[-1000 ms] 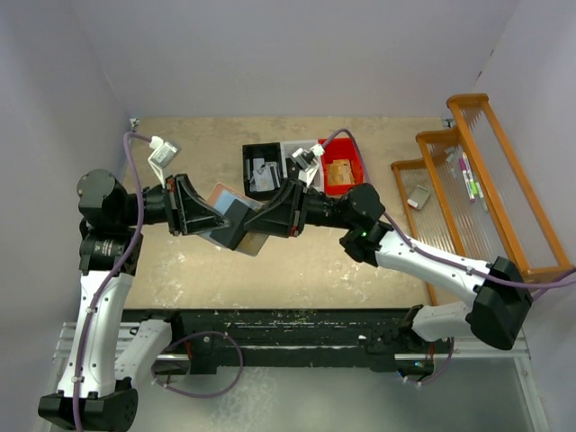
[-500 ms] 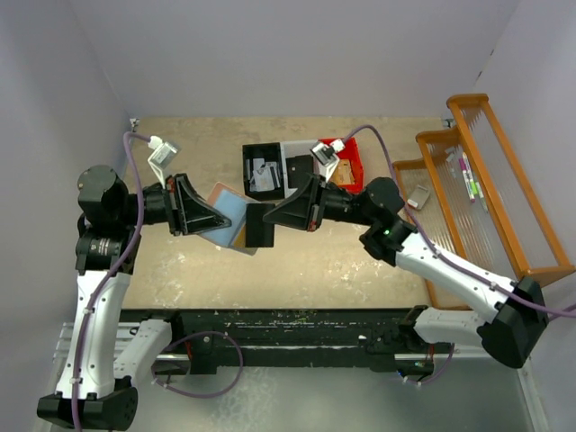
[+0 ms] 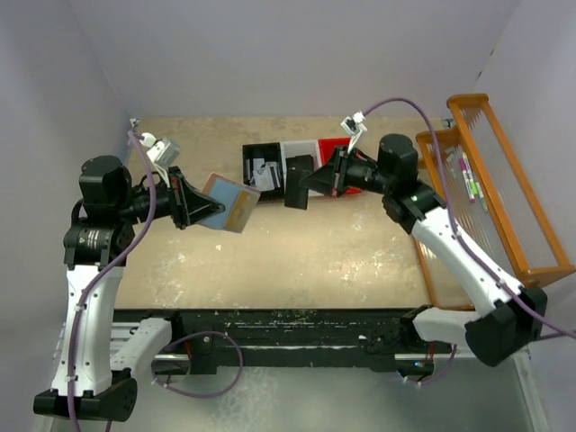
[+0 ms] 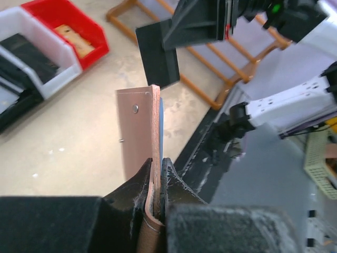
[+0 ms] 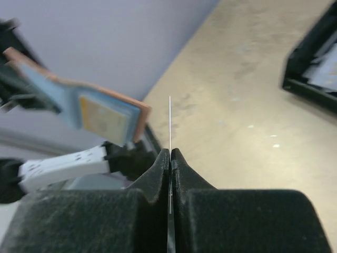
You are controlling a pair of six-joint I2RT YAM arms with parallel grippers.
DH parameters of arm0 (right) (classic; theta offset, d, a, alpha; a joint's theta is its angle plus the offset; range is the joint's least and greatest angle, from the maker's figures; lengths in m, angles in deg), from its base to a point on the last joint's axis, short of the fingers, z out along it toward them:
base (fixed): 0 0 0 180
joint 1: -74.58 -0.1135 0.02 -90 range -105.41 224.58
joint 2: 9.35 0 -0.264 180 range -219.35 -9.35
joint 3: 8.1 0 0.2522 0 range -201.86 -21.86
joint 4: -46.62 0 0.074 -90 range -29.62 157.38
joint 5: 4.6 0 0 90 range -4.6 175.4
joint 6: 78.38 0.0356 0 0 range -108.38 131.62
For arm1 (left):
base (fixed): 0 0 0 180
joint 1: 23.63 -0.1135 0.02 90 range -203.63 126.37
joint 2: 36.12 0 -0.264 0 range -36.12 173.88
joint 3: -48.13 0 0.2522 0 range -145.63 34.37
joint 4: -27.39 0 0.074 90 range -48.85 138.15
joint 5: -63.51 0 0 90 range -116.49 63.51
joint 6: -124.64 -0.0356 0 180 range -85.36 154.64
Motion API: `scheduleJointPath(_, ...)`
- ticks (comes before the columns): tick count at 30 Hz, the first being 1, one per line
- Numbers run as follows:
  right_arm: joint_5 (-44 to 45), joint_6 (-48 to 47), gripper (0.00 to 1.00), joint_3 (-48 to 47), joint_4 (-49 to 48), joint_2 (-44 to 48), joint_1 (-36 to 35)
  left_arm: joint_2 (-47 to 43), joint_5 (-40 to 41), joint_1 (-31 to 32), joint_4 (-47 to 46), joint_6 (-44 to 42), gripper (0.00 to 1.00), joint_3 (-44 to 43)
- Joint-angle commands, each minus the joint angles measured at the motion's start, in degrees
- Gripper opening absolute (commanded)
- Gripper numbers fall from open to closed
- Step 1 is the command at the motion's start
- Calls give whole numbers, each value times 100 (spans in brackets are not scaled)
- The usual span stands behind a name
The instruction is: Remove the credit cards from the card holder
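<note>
My left claw (image 3: pixel 200 207) is clenched on the card holder (image 3: pixel 229 203) and holds it in the air above the surface (image 3: pixel 315 256). My fingertips (image 4: pixel 158 176) pinch its near edge. From that claw the holder stands straight out ahead of me, edge-on. Its salmon-pink outer face and a small metal stud are on one side, and a sliver of blue-grey lining shows on the other.

My right claw (image 3: pixel 308 183) is clamped on a single credit card (image 3: pixel 293 184), also off the surface. The card sticks out past my fingertips, and from this claw's own camera it is only a thin upright line (image 5: pixel 170 121) rising from between my closed fingers. The holder (image 5: pixel 89 110) hangs ahead of this claw and off to one side. It is clear of the card, with open space between them. Its blue-grey inner face is turned toward me and has a yellowish panel in its slot.

A black bin (image 3: pixel 261 169) sits on the surface beside the card. A white bin (image 3: pixel 301 148) and a red bin (image 3: pixel 346 155) are beneath my right claw. An orange rack (image 3: pixel 490 189) stands well behind that arm.
</note>
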Motion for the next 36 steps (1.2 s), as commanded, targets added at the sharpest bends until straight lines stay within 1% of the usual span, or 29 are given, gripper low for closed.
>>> scheduleJointPath(1,1214,-1355,0,-877,1540,-998,184,-66,757,0,597,-1259,4,-226)
scheduleJointPath(3,1918,-1620,0,-1279,1828,-1577,182,-121,574,0,589,-1267,4,-177)
scheduleJointPath(6,2644,-1924,0,-2042,2088,-2485,190,-178,202,0,638,-1275,4,-175)
scheduleJointPath(10,2948,-2195,0,-2999,2362,-3571,230,-248,-354,4,634,-1158,4,-201)
scheduleJointPath(14,3243,-2243,0,-3755,2541,-4414,273,-238,-752,1,534,-889,5,-243)
scheduleJointPath(18,3376,-2198,0,-4208,2525,-4960,283,-223,-1021,-2,420,-621,5,-289)
scheduleJointPath(28,3573,-2090,0,-4624,2264,-5735,287,-271,-1540,0,-126,224,5,-364)
scheduleJointPath(31,3468,-2106,0,-4792,2239,-5878,287,-333,-1577,0,-138,250,5,-352)
scheduleJointPath(36,3159,-2228,0,-5014,2338,-6075,297,-388,-1453,0,164,-48,5,-330)
